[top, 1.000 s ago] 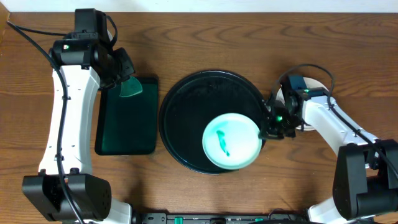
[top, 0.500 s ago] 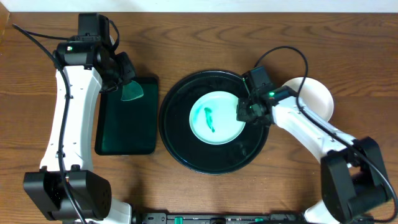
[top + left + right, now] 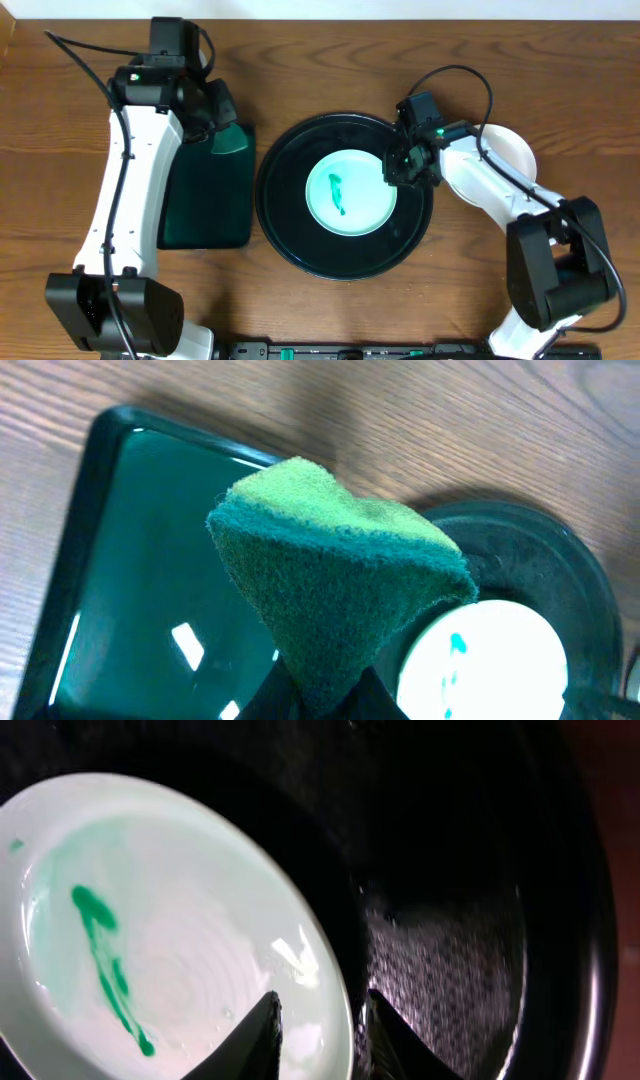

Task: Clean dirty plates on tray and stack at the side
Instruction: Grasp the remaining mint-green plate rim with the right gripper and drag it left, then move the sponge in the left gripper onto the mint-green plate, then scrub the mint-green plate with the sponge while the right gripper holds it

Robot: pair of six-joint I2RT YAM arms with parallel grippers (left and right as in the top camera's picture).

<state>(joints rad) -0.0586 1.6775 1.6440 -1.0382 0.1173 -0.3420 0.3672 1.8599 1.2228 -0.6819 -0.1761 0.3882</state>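
A pale mint-green plate [image 3: 350,190] with a green smear lies in the middle of the round black tray [image 3: 300,240]. My right gripper [image 3: 395,172] is at the plate's right rim. In the right wrist view its jaws [image 3: 320,1035] straddle the rim of the plate [image 3: 170,940], one finger over the plate and one over the tray [image 3: 460,920], closing on the rim. My left gripper [image 3: 222,135] is shut on a green sponge [image 3: 230,142] and holds it above the table left of the tray. The left wrist view shows the sponge [image 3: 340,570] and the plate [image 3: 490,660]. A white plate [image 3: 510,150] lies right of the tray.
A rectangular dark green tray [image 3: 205,210] lies left of the black tray, under my left gripper. My right arm crosses over the white plate. The table is brown wood.
My right gripper has dragged the mint plate from the tray's lower right to its middle. My left arm has moved a little right with the sponge.
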